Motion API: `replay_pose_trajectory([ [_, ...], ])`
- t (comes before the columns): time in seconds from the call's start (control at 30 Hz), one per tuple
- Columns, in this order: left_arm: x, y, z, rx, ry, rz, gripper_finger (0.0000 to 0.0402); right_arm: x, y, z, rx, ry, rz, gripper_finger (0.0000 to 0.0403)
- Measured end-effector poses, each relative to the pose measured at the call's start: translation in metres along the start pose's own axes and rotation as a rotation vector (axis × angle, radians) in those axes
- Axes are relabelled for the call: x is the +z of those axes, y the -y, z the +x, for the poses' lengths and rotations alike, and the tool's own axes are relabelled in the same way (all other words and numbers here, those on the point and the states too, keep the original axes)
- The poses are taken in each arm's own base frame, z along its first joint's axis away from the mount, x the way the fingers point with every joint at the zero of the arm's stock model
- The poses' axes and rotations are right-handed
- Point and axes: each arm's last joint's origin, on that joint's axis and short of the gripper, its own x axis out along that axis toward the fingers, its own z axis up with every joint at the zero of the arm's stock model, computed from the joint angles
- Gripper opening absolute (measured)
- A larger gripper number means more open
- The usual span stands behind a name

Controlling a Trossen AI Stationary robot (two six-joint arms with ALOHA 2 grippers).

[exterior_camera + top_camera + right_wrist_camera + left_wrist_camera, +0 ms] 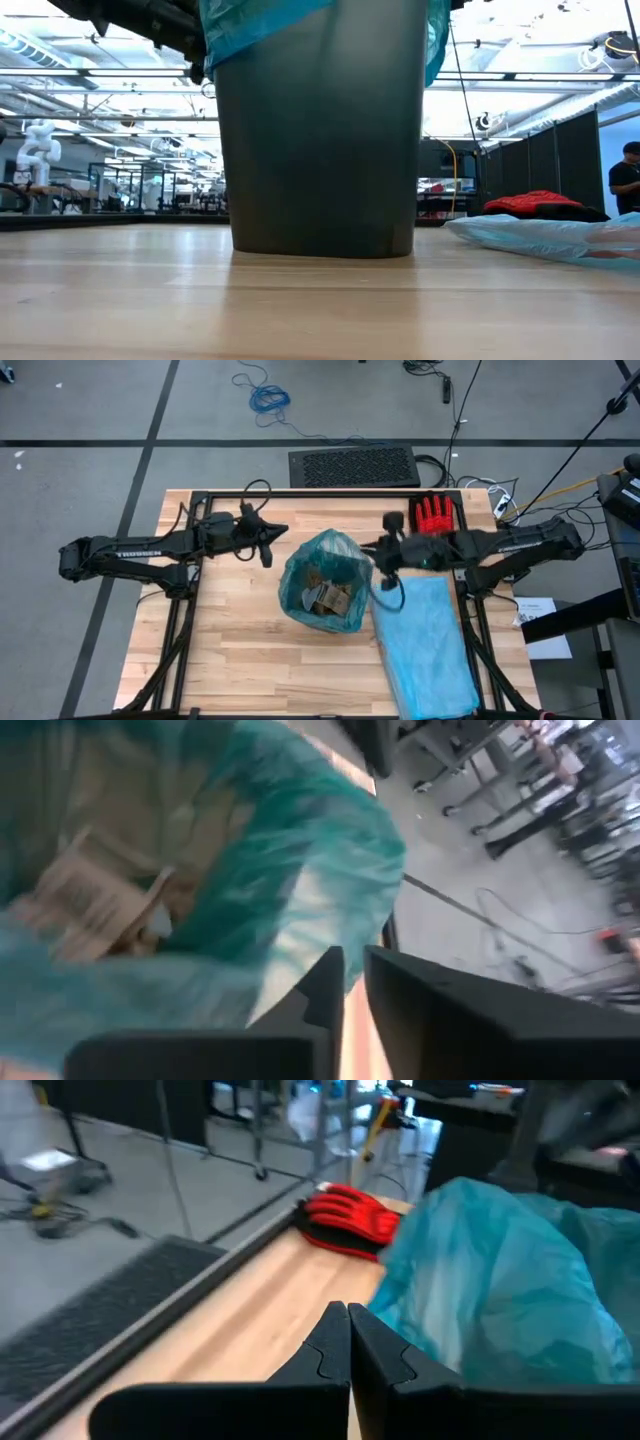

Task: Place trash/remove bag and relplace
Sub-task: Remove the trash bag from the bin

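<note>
At mid-table, the teal-green bag [325, 565] lines the dark bin [320, 140], with the trash [328, 600] inside. The left gripper [268, 543] hangs beside its rim, fingers pressed together, holding nothing. The right gripper [383, 570] leans over the opposite rim, fingers slightly parted, nothing visibly held.

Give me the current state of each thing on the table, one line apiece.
Bag: lining the bin, rim folded over, mouth open.
Trash: inside the bag.
Bin: upright.
Sky-blue bag: lying flat on the table.
Red glove: lying flat.
Left gripper: fingers shut, empty.
Right gripper: fingers slightly apart at the bag's rim.
</note>
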Motion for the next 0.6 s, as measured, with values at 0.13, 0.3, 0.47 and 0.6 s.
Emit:
replay_pose_trajectory([
  [0.13,0.003,0.005,-0.008,0.026,0.029,0.027,0.0001,0.006,-0.034,-0.014,0.007,-0.032,-0.111,0.0092],
  [0.3,0.002,0.012,-0.011,0.064,0.021,0.046,0.0001,0.009,-0.077,-0.029,0.017,-0.059,-0.251,0.0154],
  [0.47,-0.001,0.017,-0.013,0.081,0.007,0.057,0.0001,0.005,-0.116,-0.033,-0.031,-0.107,-0.355,0.0187],
  [0.6,-0.001,0.02,-0.014,0.094,0.01,0.06,0.0001,0.0,-0.145,-0.024,-0.096,-0.155,-0.444,0.0191],
])
